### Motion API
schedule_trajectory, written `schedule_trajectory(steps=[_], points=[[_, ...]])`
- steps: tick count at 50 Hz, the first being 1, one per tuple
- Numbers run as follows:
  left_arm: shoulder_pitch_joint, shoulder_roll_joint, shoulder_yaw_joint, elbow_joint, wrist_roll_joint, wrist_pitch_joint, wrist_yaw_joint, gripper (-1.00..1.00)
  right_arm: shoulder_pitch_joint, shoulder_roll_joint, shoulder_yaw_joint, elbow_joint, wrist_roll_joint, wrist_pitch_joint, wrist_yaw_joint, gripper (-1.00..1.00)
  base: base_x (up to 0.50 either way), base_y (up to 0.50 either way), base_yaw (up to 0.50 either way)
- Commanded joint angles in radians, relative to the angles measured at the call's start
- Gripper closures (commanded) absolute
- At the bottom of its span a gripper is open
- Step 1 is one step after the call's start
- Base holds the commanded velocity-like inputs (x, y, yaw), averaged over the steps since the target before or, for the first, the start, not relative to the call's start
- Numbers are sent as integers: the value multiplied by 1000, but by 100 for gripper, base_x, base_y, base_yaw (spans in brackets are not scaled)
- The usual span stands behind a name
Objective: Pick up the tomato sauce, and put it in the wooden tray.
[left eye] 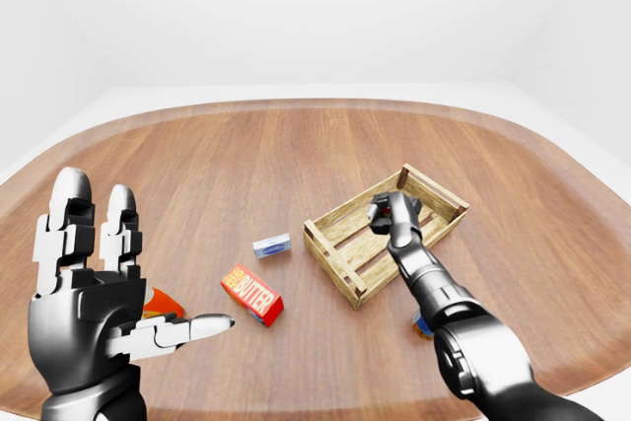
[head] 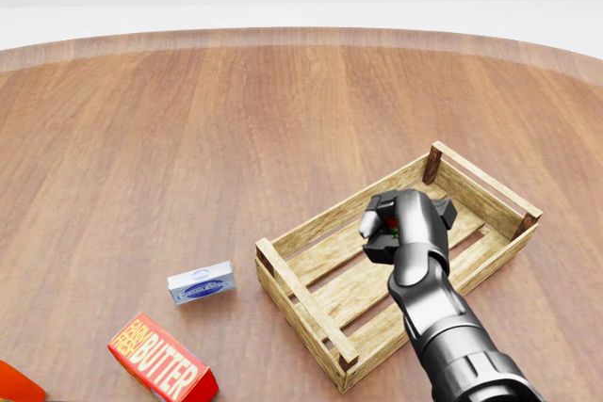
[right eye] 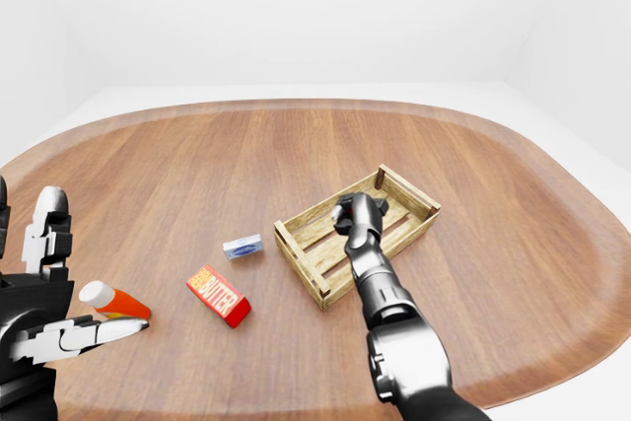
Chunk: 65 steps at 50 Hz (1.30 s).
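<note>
White walls enclosed a rounded wooden tabletop [left eye: 246,145] carrying the slatted wooden tray [head: 320,313] toward its right side. The right hand [head: 400,226] hung over the tray's middle with fingers curled round the tomato sauce [head: 392,224], which showed only as a red-and-green sliver inside the fist, apparently kept above the slats for release. The left hand [left eye: 94,308] was raised, fingers spread and empty, near the table's left edge, well apart from the butter box [left eye: 252,294].

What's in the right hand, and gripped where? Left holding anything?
Right hand is closed on the tomato sauce, mostly hidden; grip point unclear. Left hand open, empty.
</note>
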Motion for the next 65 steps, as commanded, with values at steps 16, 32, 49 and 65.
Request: schedule_trajectory(steps=[16,32,49,65], points=[[-4,1,0,7,3,0,0,-100,-55,4,-4,128,3,-41,-16,100,0,0,0],[-3,2,9,2,-6,0,-1,-100,-46,1,-12,159,7,-59,-22,100,0,0,0],[-3,-1,17,-3,-10,0,-5,-100,-31,2,-15,166,10,-78,-27,100,0,0,0],[0,-5,15,-3,-6,0,-8,-100,-24,-2,-16,158,18,-88,-30,-100,0,0,0]])
